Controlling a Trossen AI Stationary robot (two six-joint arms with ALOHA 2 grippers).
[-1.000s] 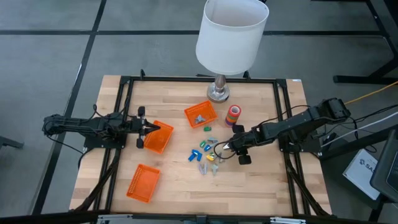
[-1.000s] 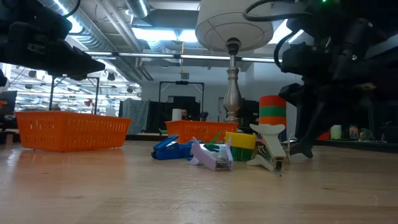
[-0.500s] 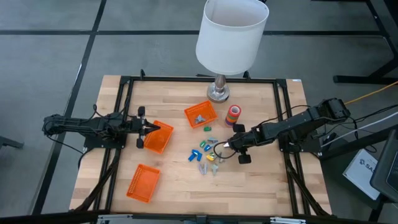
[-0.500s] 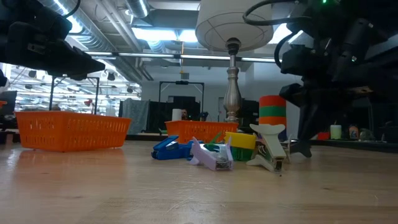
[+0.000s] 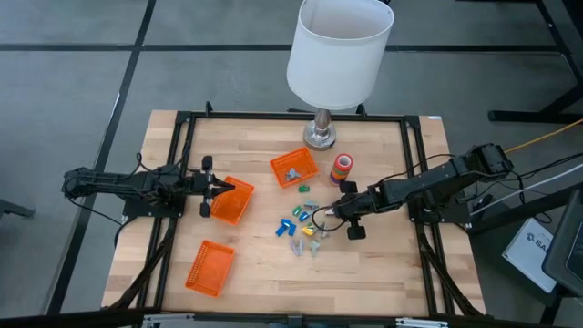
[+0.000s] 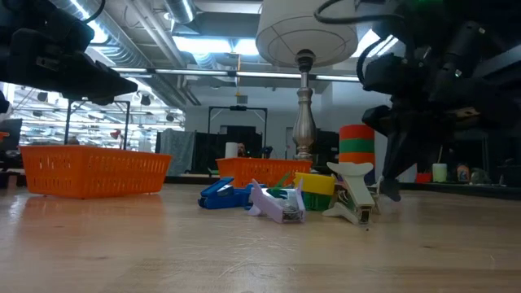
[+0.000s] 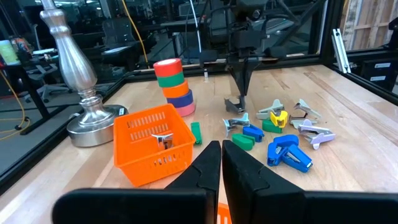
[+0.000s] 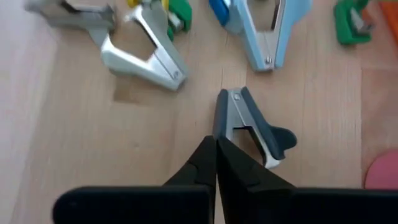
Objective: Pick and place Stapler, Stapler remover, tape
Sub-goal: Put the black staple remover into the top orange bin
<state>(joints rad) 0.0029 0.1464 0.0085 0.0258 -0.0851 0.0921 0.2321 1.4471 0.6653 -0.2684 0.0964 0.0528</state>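
A dark grey stapler remover [image 8: 252,124] is held just off the table at the right edge of a cluster of small staplers and removers [image 5: 305,223]. My right gripper [image 8: 216,146] is shut, pointing down, its tips at the near end of that remover's metal arm. The stack of coloured tape rolls [image 5: 342,167] stands on the table beyond it. My left gripper [image 7: 221,152] is shut on nothing and hovers over the rim of an orange basket [image 5: 230,201] at the left. My right gripper comes from above with its shut fingertips [image 8: 211,152] meeting at the free end of the remover's left metal arm [image 8: 217,118]. They pinch that arm. The remover is lifted a little off the table.
A lamp [image 5: 337,55] stands at the far edge, its metal base [image 5: 320,137] near the tape. A second orange basket [image 5: 294,168] holds a silver remover. A third basket [image 5: 210,267] lies near the front left. Silver, blue, green and yellow pieces [image 7: 286,134] crowd the middle.
My right gripper has shut its fingers on the dark stapler remover, staying low over the table at nearly the same spot. The remover is lifted slightly; the other pieces lie where they were.
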